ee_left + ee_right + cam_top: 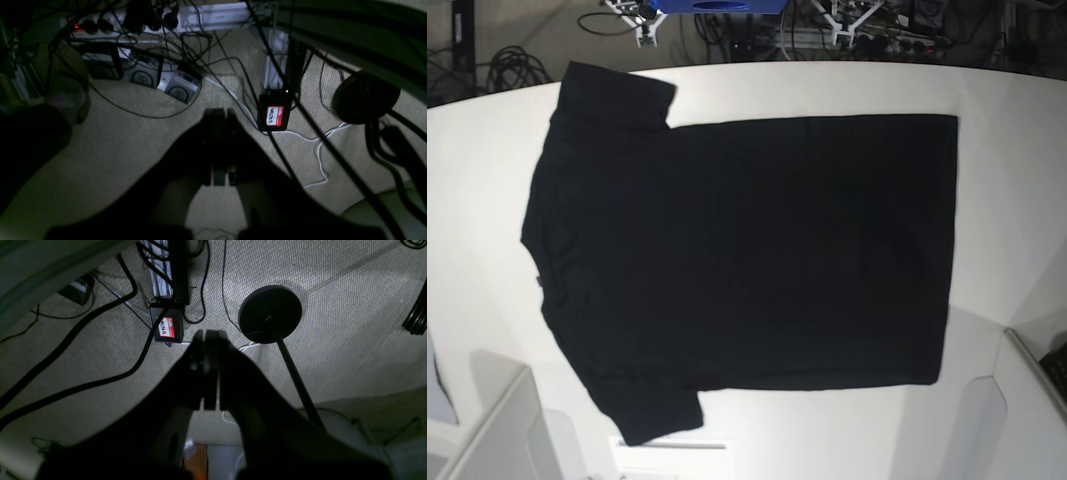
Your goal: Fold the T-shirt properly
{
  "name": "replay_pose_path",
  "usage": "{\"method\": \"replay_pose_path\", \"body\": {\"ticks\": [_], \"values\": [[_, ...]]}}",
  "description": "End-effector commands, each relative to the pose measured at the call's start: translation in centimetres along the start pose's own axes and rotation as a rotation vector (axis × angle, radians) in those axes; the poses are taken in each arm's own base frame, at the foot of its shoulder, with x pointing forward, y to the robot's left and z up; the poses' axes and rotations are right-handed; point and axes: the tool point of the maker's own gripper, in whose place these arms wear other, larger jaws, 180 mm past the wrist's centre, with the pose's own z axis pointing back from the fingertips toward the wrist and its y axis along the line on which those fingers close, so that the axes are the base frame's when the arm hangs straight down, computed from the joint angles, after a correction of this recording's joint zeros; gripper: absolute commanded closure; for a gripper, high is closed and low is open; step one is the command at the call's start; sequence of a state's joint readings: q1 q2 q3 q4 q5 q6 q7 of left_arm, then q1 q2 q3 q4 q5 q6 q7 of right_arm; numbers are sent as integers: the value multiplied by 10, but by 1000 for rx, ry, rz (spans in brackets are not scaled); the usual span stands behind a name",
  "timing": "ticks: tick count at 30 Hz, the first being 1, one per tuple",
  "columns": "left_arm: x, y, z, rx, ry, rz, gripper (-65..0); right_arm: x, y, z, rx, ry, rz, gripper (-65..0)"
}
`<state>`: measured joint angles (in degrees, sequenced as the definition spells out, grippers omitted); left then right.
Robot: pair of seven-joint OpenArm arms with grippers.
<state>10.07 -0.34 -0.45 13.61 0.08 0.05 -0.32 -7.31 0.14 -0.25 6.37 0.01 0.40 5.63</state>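
Base view: T-shirt (737, 255) lies plain side up, any print hidden; both grippers' tips in frame at the top edge. Wrist views dark: both grippers mere silhouettes, table edge (350, 30) cropped by the frame.

The place reads as a robotics lab or research workroom rather than a home; a white surface (827, 90) stands over a floor of beige woven carpet (133, 140) strewn with loose black cables (83, 350); a power strip (110, 25) with a red lit switch carries many plugs; several grey power-supply bricks (146, 75) lie on the carpet; an aluminium frame post (275, 56) bears a small black box with a red "hello" name sticker (275, 115) handwritten "Walter"; a round black stand base (270, 314) with a pole rests nearby; more cable coils and metal frame parts crowd the far edge in the base view
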Motion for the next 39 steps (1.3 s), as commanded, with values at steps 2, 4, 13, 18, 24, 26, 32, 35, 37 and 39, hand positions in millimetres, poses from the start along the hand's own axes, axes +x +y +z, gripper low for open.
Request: {"method": "replay_pose_path", "body": {"ticks": [2, 4, 13, 18, 24, 26, 32, 35, 37, 39], "values": [[-8, 3, 1, 9, 19, 3, 0, -17, -5, 1, -12, 98, -1, 0], [-14, 2, 1, 6, 28, 1, 0, -16, -5, 1, -13, 120, -2, 0], [-19, -1, 15, -3, -176, -25, 0, -20, -3, 2, -10, -23, 0, 0], [-24, 9, 17, 11, -197, -32, 0, -22, -3, 2, -9, -23, 0, 0], [-31, 10, 19, 10, -191, -40, 0, -24, -3, 2, -9, -22, 0, 0], [-31, 10, 19, 10, -191, -40, 0, -24, -3, 2, -9, -22, 0, 0], [-38, 25, 32, 28, -267, -63, 0, -36, -2, 9, -10, -81, 3, 0], [-41, 37, 47, 39, -355, -85, 0, -41, -1, 19, -10, -118, 4, 0], [-48, 38, 53, 38, -372, -91, 0, -42, -1, 26, -13, -135, -1, 0], [-57, 49, 60, 49, -378, -108, 0, -44, -1, 33, -14, -146, -1, 0]]}}
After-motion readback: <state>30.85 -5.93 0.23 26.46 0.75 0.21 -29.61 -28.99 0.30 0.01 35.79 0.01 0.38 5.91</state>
